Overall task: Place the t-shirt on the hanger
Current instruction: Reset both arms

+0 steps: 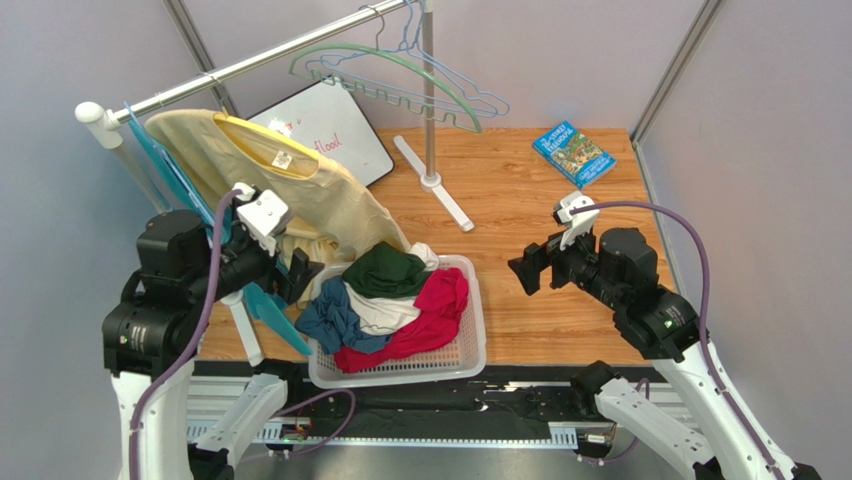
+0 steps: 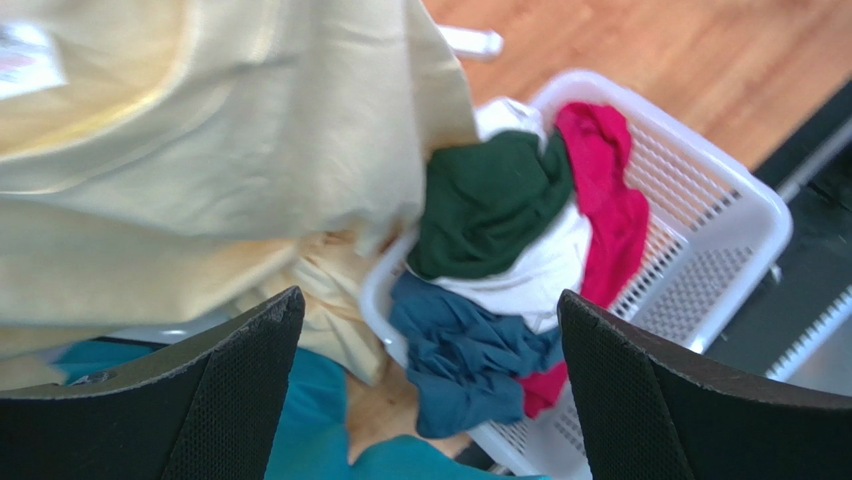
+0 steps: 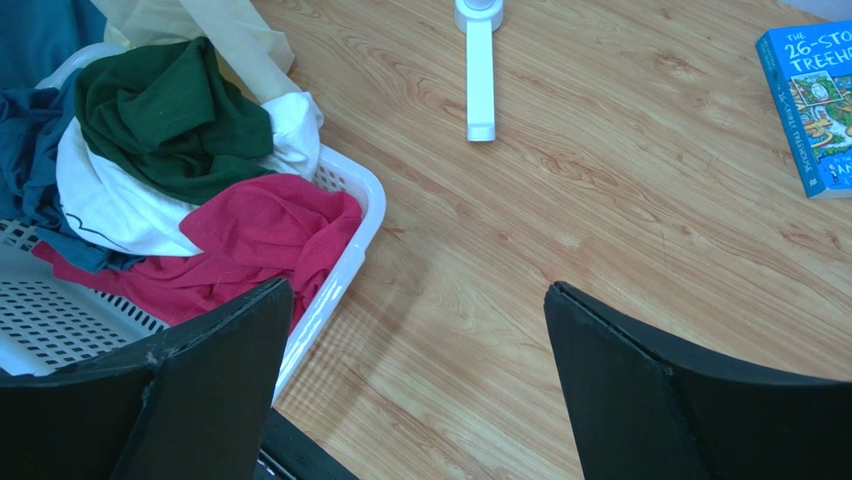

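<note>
The cream-yellow t-shirt point(image 1: 330, 205) hangs draped at the left end of the clothes rail point(image 1: 260, 58), its hem reaching down to the basket. In the neck opening, beside the white label, runs the shirt's bright yellow collar band. My left gripper point(image 1: 300, 276) is open just below and in front of the shirt's lower edge. The left wrist view shows the t-shirt point(image 2: 200, 150) above the left gripper point(image 2: 430, 300), nothing between the fingers. My right gripper point(image 1: 527, 270) hovers open over bare wood right of the basket, also empty in its wrist view point(image 3: 417, 288).
A white basket point(image 1: 475, 345) near the front holds dark green, white, red and blue-grey clothes. A teal garment point(image 1: 268, 305) hangs under the t-shirt. Pale green and light blue hangers point(image 1: 420, 75) hang on the rail. The rack foot point(image 1: 440, 195), a whiteboard point(image 1: 335, 135) and a book point(image 1: 573, 153) lie behind.
</note>
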You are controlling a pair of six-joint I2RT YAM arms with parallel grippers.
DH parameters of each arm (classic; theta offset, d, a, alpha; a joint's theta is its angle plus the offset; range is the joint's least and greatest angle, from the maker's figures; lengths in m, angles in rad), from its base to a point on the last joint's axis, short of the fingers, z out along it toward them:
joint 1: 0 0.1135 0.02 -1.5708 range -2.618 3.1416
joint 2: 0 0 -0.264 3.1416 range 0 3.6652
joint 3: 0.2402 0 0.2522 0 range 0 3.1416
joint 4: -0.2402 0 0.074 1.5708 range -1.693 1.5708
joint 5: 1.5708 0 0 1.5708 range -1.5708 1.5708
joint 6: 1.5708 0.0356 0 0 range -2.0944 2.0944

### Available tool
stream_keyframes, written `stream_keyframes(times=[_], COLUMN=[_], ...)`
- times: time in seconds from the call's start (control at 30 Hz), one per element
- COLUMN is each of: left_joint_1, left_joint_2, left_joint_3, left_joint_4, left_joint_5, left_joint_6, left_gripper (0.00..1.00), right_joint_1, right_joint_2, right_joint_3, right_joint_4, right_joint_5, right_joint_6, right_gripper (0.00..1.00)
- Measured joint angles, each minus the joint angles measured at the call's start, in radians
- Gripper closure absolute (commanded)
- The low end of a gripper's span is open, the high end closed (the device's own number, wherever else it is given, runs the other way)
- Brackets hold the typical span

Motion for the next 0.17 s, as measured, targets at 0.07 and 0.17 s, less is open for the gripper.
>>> stream_keyframes(times=[0.07, 0.17], left_joint_1=[-0.027, -0.068], left_joint_2=[0.011, 0.018], left_joint_3=[-0.034, -0.054], left_joint_4=[-0.031, -0.06], left_joint_5=[0.015, 0.017], left_joint_6=[0.003, 0.008], left_gripper=[0.01, 0.01], right_joint_1=[0.0, -0.001], right_joint_2=[-0.004, -0.01], right_joint_3=[0.0, -0.001], right_joint_4=[0.0, 0.0], right_joint_5=[-0.012, -0.03], right_joint_6=[0.0, 0.013], right_gripper=[0.01, 0.01])
